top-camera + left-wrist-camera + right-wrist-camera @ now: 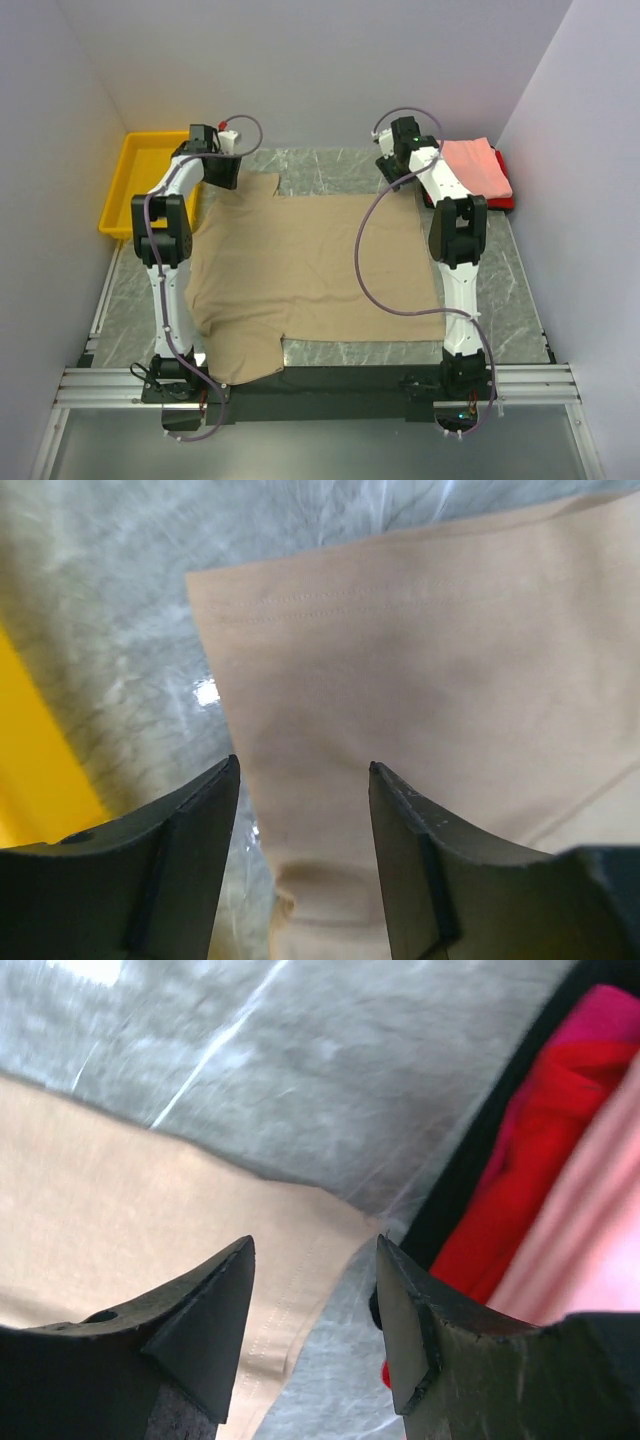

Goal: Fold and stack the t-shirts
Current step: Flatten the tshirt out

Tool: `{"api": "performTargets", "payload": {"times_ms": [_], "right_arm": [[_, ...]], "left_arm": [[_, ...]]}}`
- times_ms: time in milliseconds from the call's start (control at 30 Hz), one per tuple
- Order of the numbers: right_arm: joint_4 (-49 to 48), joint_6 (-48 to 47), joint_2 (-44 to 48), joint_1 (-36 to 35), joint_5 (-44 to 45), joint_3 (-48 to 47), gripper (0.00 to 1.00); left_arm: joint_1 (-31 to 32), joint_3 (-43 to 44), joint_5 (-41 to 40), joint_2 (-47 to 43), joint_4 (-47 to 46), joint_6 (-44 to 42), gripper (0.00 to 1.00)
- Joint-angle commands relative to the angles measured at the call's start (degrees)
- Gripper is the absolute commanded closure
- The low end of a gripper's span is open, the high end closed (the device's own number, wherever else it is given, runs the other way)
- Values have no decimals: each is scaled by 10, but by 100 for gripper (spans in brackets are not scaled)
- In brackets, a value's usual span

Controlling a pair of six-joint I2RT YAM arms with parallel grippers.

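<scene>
Grey marbled table (330,160) carries the tan cotton t-shirt (310,275) spread flat at centre; left gripper (303,770) at eleven o'clock and right gripper (315,1245) at one hover, jaws apart, empty. Uneven corner grasps would likely skew the fold.

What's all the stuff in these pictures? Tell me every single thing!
tan t-shirt: one, tan, spread flat mid-table
pink t-shirt: one, salmon, folded far right atop red
red t-shirt: one, red, under the pink
bin: one, yellow, far left
table: one, grey marbled, under everything
cables: two, purple, along arms
arms: two, white-black, near edge
left gripper: one, black, open over tan sleeve
right gripper: one, black, open over tan corner
</scene>
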State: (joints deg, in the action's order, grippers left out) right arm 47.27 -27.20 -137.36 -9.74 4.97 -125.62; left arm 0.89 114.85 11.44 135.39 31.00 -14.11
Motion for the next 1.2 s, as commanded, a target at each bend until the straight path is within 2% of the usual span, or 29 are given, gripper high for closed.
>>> {"api": "performTargets", "payload": {"times_ms": [0,267,433,867,967,1000,1067,1100,1167], "right_arm": [[19,68,25,21,-36,-39,41],[9,119,-1,41,-47,-25,41],[-12,109,-8,56,-57,-9,44],[-14,65,-63,63,-63,-53,52],[-11,59,-66,63,-62,-56,60],[-9,58,-68,63,-65,-59,69],[-9,55,-67,63,-68,-56,77],[-9,56,-63,63,-69,-51,86],[-14,51,-59,64,-69,-45,96]], "left_arm": [[-4,5,26,-63,-12,22,39],[-4,-15,33,-83,4,39,38],[-5,-33,34,-90,7,39,37],[-8,-46,22,-80,26,40,36],[-23,-46,20,-77,28,42,36],[-24,-43,19,-75,30,42,36],[-28,-39,18,-71,32,44,36],[-30,-33,19,-69,33,47,37],[-35,-27,21,-65,36,47,37]]}}
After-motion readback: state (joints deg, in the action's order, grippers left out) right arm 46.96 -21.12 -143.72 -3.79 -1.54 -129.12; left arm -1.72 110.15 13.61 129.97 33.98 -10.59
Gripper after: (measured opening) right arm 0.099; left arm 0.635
